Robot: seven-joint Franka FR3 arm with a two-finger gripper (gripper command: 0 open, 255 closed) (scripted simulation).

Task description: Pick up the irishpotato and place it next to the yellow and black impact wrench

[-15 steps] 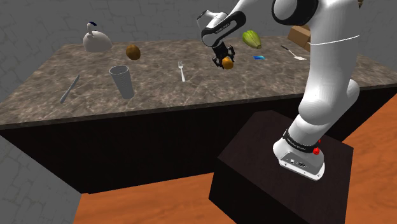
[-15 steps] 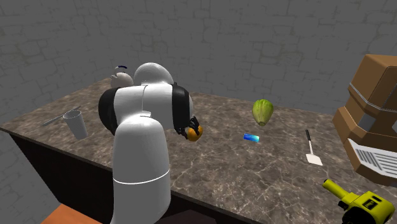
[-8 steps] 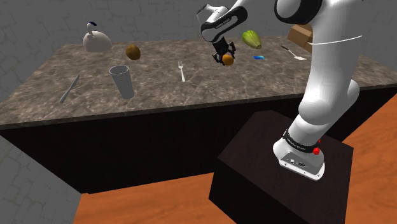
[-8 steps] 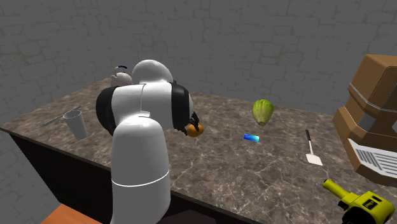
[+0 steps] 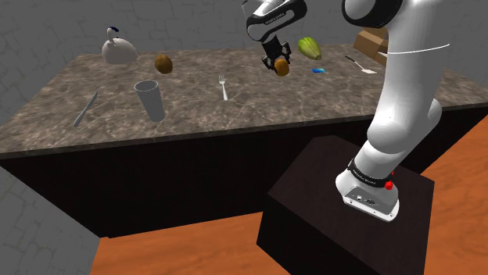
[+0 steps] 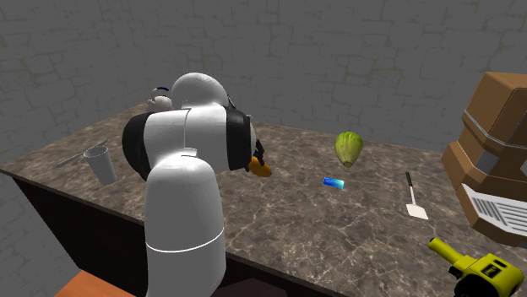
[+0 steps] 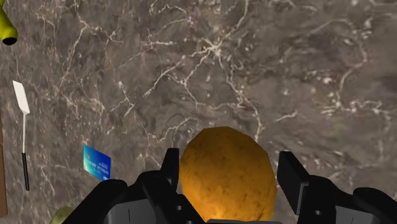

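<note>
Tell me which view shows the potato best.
The wrist view: the potato looms large, clasped between the fingers. The shoulder view shows it small in the hand; the second exterior view, partly hidden by the arm.

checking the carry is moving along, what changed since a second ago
The gripper, shut on the potato the whole time, has lifted it a little higher above the counter and slightly toward the shoulder view's right. Nothing was taken hold of or let go. The cup, fork and wrench lie as they were.
</note>
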